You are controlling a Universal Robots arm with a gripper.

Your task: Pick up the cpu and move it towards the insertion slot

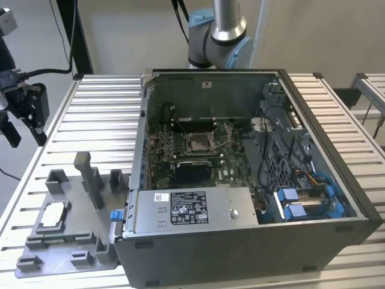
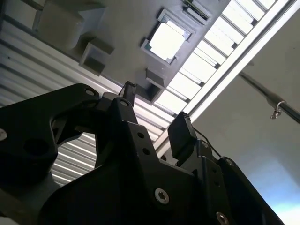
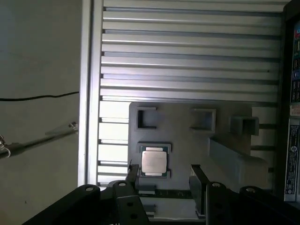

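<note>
Above the tray [image 1: 66,248], at eight o'clock from the case [image 1: 240,250] in the exterior view, the spread, empty gripper [image 3: 163,168] is probably needing square centring over the cpu [image 3: 153,161].

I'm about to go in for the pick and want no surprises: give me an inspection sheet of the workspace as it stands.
Surface: slatted aluminium table.
Job's things: small silvery square cpu seated in the grey plastic tray, not gripped; silver-framed insertion slot on the green board inside the open dark computer case.
Clutter: nothing seen.
Grippers: black tool open and empty, off to the case's side, cpu ahead of it in both wrist views.
Cables: black cable running to the tool's mount; coloured wires inside the case.
Surroundings: grey arm base beyond the case in the exterior view; pale floor beside the table.
</note>
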